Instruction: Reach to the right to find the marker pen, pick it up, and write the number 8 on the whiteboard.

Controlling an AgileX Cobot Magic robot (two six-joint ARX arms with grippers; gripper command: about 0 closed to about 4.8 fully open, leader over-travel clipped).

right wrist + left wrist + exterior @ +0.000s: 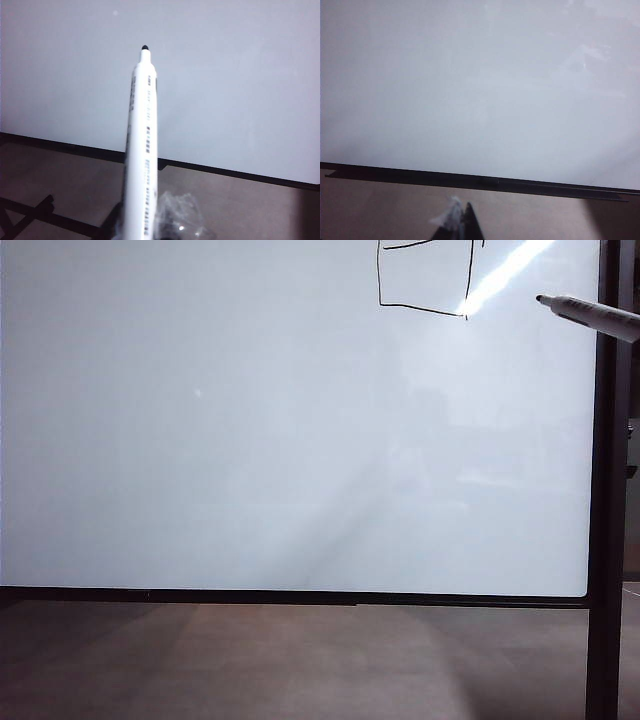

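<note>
The whiteboard (300, 440) fills most of the exterior view. At its top right stands the lower part of the number 8 (420, 309), thin black lines in a box shape with a crossbar; the picture's top edge cuts off the rest. The marker pen (592, 314), white with a black tip, comes in from the right edge, its tip right of the figure. In the right wrist view my right gripper (145, 231) is shut on the marker pen (142, 150), which points at the whiteboard (240, 75). My left gripper (462, 220) is shut and empty, low before the whiteboard (470, 90).
A black upright post (608, 490) runs down the board's right side and a black frame strip (300, 596) along its bottom. A brown surface (300, 660) lies below. Black stand bars (30, 212) show near the right gripper. A glare streak (500, 275) crosses the figure's corner.
</note>
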